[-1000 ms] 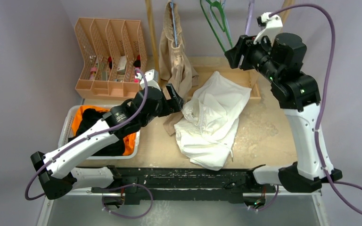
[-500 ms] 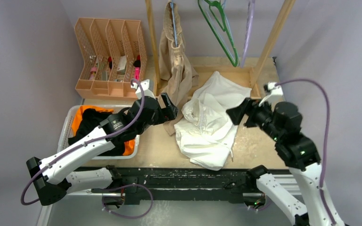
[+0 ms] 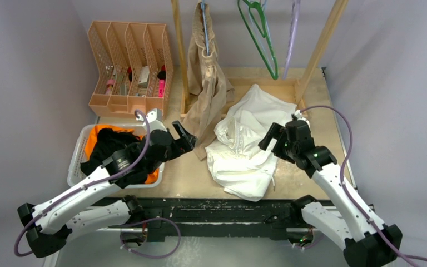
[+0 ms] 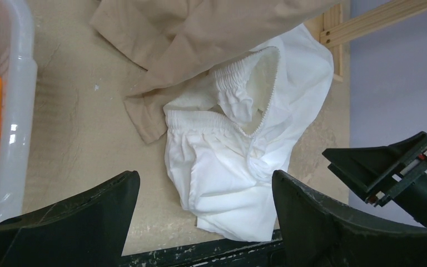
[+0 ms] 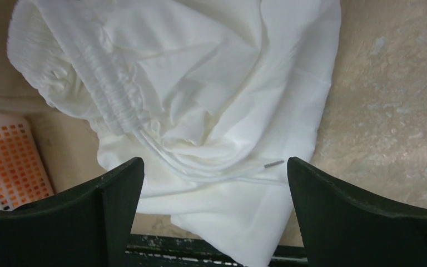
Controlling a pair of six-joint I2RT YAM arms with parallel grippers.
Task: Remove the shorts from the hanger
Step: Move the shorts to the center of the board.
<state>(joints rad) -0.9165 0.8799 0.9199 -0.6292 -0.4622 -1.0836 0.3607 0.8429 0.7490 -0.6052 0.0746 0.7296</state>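
Observation:
The beige shorts (image 3: 207, 78) hang from a blue hanger (image 3: 204, 25) on the wooden rack, their lower end resting on the table; they also show in the left wrist view (image 4: 200, 33). The white shorts (image 3: 247, 144) lie crumpled on the table, also in the left wrist view (image 4: 244, 161) and the right wrist view (image 5: 200, 94). Orange shorts (image 3: 92, 139) and black shorts (image 3: 111, 149) lie in the white basket (image 3: 75, 158). My left gripper (image 3: 187, 137) is open and empty, left of the beige cloth. My right gripper (image 3: 271, 139) is open and empty at the white shorts' right edge.
An empty green hanger (image 3: 261, 33) and a purple hanger (image 3: 293, 28) hang on the rack (image 3: 319, 44). A tan slotted organizer (image 3: 128, 67) with small items stands at the back left. A shallow wooden tray (image 3: 289, 92) lies behind the white shorts.
My right arm has swung down from near the hangers to above the white shorts' right edge. My left gripper has pulled back leftward, away from the white and beige cloth.

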